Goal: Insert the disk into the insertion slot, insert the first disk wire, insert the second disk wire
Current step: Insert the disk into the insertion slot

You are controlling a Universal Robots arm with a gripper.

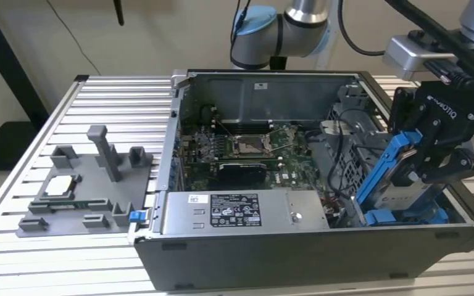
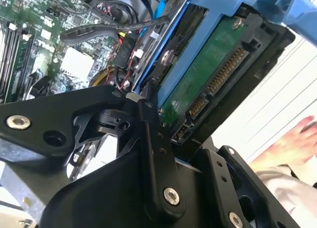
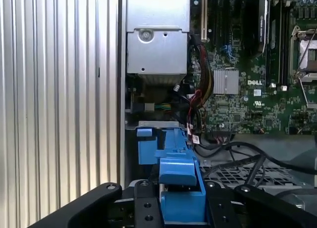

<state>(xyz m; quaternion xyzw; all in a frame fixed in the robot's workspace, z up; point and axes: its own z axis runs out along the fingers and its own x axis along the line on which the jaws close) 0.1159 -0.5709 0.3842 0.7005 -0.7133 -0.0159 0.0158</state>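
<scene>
While jaws grip the disk [image 1: 395, 192] tight, second wrist view shows its green PCB [image 2: 208, 74].

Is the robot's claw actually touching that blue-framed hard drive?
Touching. In the exterior view the gripper is clamped on the disk by its blue frame, with no gap, holding it tilted.

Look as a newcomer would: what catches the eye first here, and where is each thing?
The blue-framed disk stands out, tilted at the open computer case on the exterior view's right, the gripper holding it with jaws shut. Next comes the green motherboard inside the case, then the grey fixture at the exterior view's left.
</scene>
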